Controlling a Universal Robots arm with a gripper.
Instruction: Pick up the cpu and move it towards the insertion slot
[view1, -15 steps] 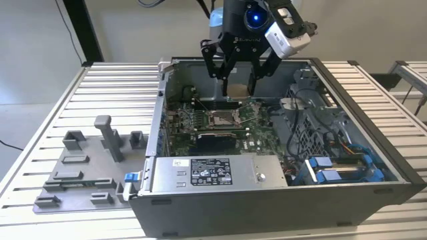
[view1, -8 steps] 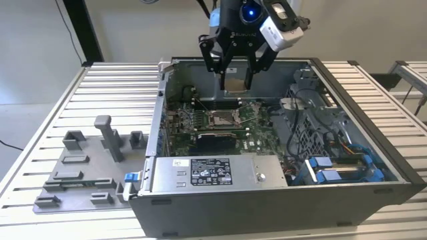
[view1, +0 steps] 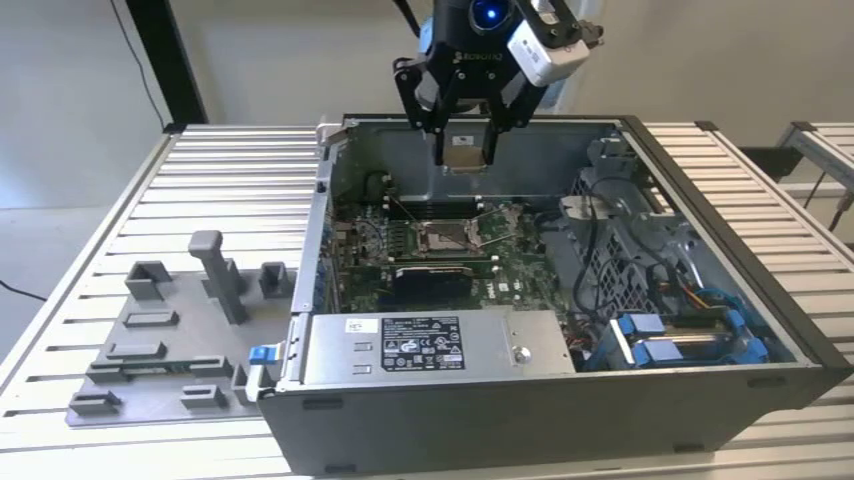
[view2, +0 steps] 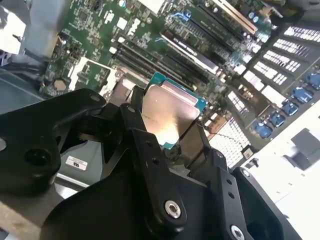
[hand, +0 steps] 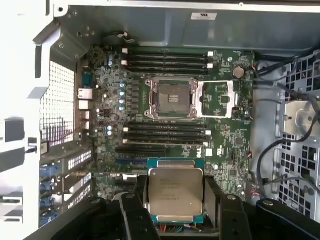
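Fingers (hand: 175, 220) clamp the cpu (hand: 175, 193) above the insertion slot (hand: 172, 98), memory slots (hand: 165, 136) between.

Even, bright room light fills the exterior view, with soft shadow inside the computer case (view1: 694, 400). In the second wrist view, glare washes the cpu (view2: 167, 112) and blows out the corners; the first wrist view's pale edge is overexposed.

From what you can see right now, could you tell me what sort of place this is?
Probably a robotics lab or test cell for computer assembly: an open computer case lies on a slatted metal table beside a grey fixture block, and the gripper holds the cpu above the motherboard.
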